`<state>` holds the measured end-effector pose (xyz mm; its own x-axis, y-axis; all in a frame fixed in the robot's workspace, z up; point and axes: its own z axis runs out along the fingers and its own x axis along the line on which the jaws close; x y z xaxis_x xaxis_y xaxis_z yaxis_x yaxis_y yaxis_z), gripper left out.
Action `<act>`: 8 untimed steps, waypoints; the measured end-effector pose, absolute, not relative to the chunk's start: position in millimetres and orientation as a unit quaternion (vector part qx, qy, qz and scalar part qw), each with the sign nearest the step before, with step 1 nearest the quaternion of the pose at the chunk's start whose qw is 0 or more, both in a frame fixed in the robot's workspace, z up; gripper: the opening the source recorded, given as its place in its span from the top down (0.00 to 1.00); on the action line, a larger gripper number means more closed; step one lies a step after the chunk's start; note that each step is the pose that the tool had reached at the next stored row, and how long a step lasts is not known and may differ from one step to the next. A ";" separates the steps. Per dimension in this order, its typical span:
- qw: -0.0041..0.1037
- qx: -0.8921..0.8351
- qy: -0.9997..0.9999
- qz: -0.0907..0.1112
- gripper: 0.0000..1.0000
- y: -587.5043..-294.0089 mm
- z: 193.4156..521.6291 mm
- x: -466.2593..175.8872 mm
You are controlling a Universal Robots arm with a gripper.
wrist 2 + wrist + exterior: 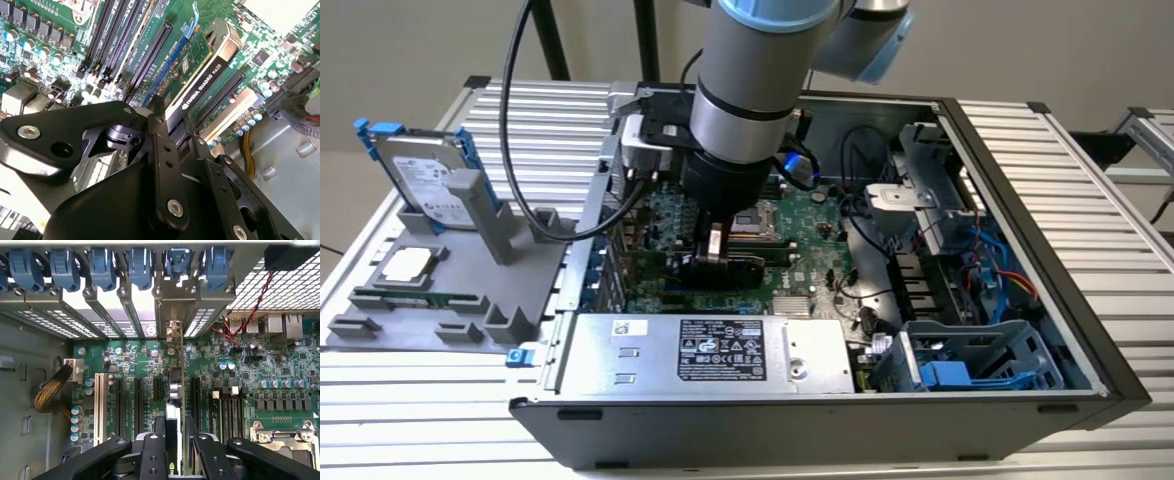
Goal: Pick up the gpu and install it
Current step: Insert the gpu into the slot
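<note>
- The grey and blue robot arm (744, 90) reaches steeply down into the open black computer case (1014, 330), its wrist pointing at the green motherboard (821, 240).
- The black tool (720, 252) sits low over the board; in both wrist views its fingers (155, 450) are clamped on the upper edge of the gpu (200, 82), a flat green card with a black cooler shroud.
- The gpu (175, 390) stands on edge straight below the tool, lined up along a black expansion slot among several parallel slots; whether it is fully seated I cannot tell.
- In the first wrist view the card's silver metal bracket (172, 332) stands ahead of the tool at the case's rear wall, under a row of blue plastic slot clips (140, 265).
- The case lies on its side on a ribbed aluminium worktop (1067, 150), with a silver power supply box (707, 350) between the tool and the case's near edge.
- Well off to the exterior view's left of the tool, a grey plastic holder tray (447, 300) carries a silver hard drive with blue rails (420, 180) standing upright.
- Room around the tool is tight: neighbouring slots flank the card closely.
</note>
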<state>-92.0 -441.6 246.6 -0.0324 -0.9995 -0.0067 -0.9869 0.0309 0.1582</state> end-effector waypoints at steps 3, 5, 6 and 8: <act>0.053 0.694 -0.716 -0.059 1.00 -441.6 246.5 -92.0; 0.053 0.694 -0.716 -0.059 1.00 -441.7 244.3 -91.9; 0.054 0.694 -0.716 -0.059 1.00 -441.7 242.8 -92.0; 0.053 0.693 -0.716 -0.059 1.00 -441.7 239.0 -92.2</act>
<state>-92.2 -441.7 239.0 -0.0326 -0.9995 -0.0059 -0.9868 0.0312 0.1590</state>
